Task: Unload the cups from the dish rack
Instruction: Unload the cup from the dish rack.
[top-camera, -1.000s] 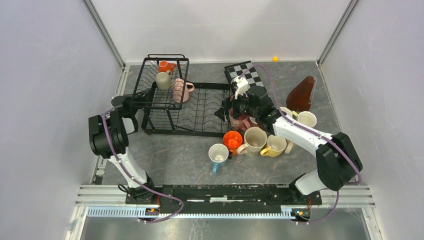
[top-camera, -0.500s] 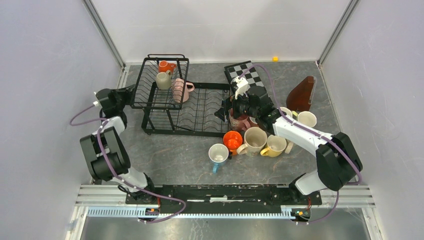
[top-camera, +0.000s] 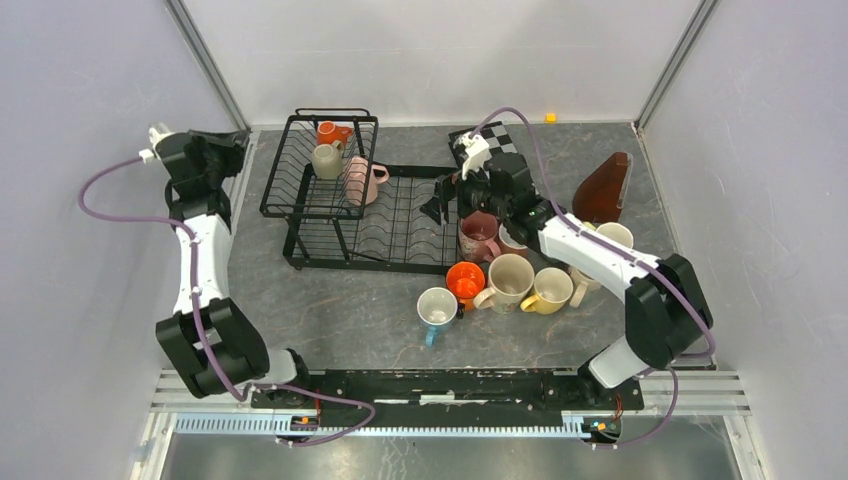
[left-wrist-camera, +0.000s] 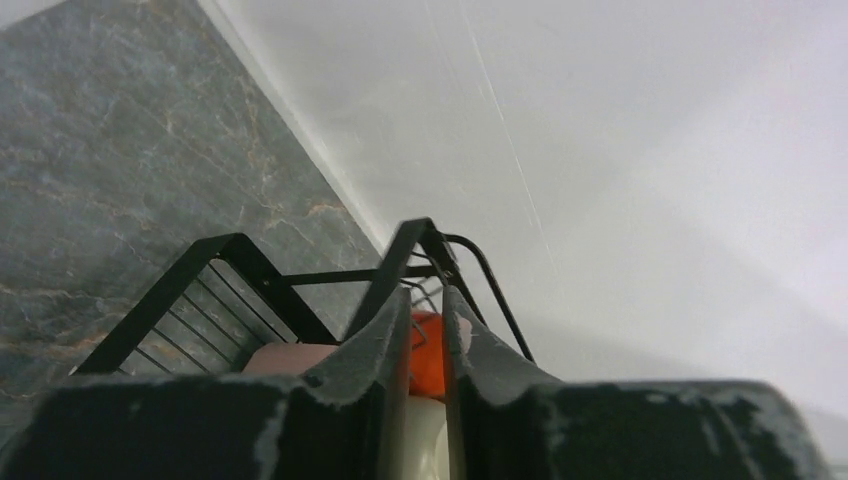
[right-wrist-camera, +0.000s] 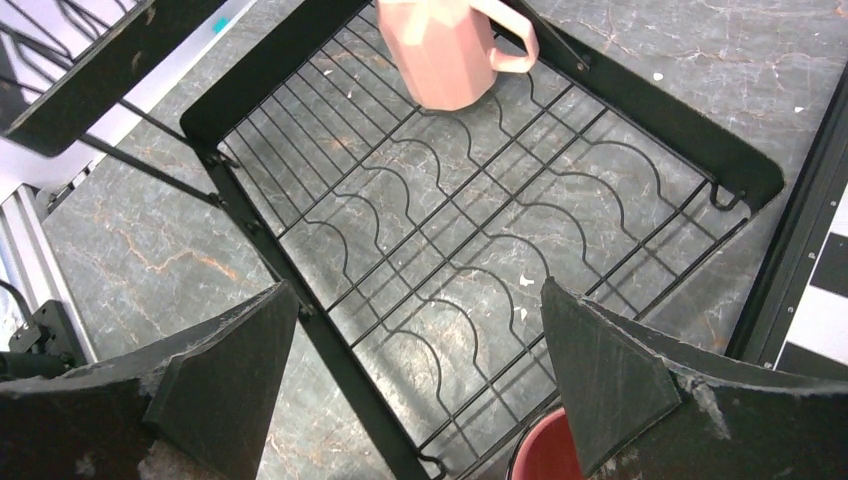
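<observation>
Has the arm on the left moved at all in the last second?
Yes. The left gripper has swung up and away from the arms' bases, from beside the dish rack's near left side to its far left corner.

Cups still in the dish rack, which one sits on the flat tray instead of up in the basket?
The pale pink mug. It rests on the dish rack's flat tray; the orange mug and cream mug sit in the raised basket.

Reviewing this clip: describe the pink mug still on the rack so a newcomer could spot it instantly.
Find the black wire dish rack left of centre on the table. Where its flat tray meets the taller basket, the pink mug lies on the tray wires. The orange mug and cream mug sit inside the basket instead.
</observation>
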